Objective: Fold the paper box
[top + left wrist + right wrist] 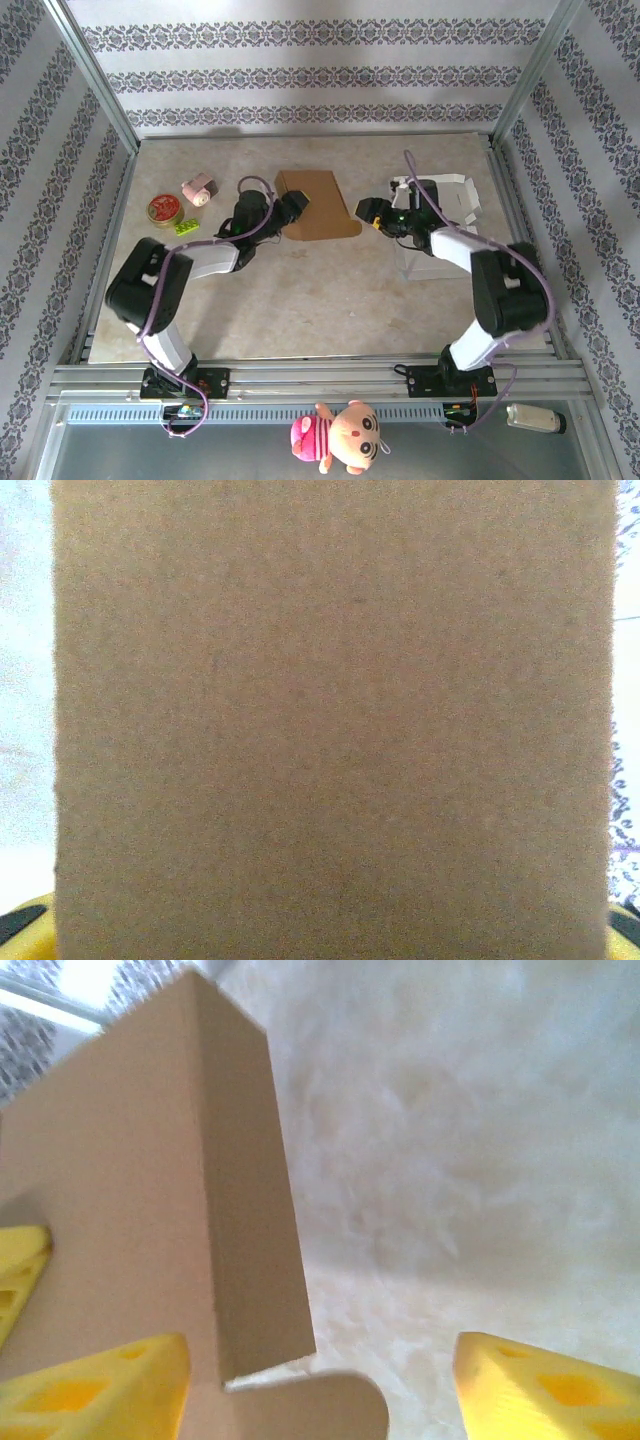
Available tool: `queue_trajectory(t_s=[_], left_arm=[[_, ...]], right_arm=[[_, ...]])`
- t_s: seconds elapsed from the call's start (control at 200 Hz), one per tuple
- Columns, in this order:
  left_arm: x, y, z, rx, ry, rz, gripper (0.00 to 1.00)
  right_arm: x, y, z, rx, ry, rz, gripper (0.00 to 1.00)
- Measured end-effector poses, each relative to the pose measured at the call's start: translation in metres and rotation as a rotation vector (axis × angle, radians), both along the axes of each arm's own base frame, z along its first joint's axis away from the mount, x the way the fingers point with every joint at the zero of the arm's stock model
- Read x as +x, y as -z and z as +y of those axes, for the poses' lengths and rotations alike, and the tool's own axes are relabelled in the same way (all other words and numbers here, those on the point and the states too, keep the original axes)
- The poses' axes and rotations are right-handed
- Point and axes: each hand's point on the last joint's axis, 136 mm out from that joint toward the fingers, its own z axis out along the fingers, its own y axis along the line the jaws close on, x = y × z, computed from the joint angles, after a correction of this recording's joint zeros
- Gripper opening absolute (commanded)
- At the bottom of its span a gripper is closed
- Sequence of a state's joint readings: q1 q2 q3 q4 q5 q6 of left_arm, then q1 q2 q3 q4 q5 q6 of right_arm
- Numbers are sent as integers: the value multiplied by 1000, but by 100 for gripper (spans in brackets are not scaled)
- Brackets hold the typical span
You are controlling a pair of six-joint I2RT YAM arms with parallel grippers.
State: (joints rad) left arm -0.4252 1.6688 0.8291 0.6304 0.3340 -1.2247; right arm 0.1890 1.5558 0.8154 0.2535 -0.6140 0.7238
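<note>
on the smooth counter (330,300), could skid away under a one-sided push instead of creasing. could also spring open again, with the right gripper (368,212) spread wide and clamped on nothing, one yellow finger (105,1380) just beside a rounded cardboard tab. as for the left gripper (290,208), pressed close against the left side of the paper box (318,203), brown panel spanning between its fingertips (20,925): cannot tell whether pinching or merely straddling. if merely straddling, likely to tip the raised wall over. paper box mid-counter, between both grippers, partly stood up. off to the right, an open white box under the right arm, at risk of a knock on a wide swing.
</note>
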Motion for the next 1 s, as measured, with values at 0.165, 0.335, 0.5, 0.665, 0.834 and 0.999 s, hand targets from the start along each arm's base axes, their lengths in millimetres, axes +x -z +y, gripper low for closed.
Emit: queue_trajectory(t_s=[0.165,0.335,0.5,0.665,0.834,0.999], left_arm=[[-14,-23,20,50,-67,2,34],[-33,-36,41,117,-118,25,34],[-47,-45,55,167,-143,33,34],[-55,-44,60,188,-145,53,34],[-60,-48,62,188,-145,57,34],[-61,-53,64,178,-158,52,34]], right_arm=[[-20,-72,3,-72,46,-262,88],[-77,-126,64,-279,-175,-722,98],[-118,-102,117,-547,-489,-1086,98],[-109,-55,134,-824,-633,-1279,98],[-78,-28,148,-1013,-627,-1433,98],[-52,-13,161,-1156,-553,-1540,96]])
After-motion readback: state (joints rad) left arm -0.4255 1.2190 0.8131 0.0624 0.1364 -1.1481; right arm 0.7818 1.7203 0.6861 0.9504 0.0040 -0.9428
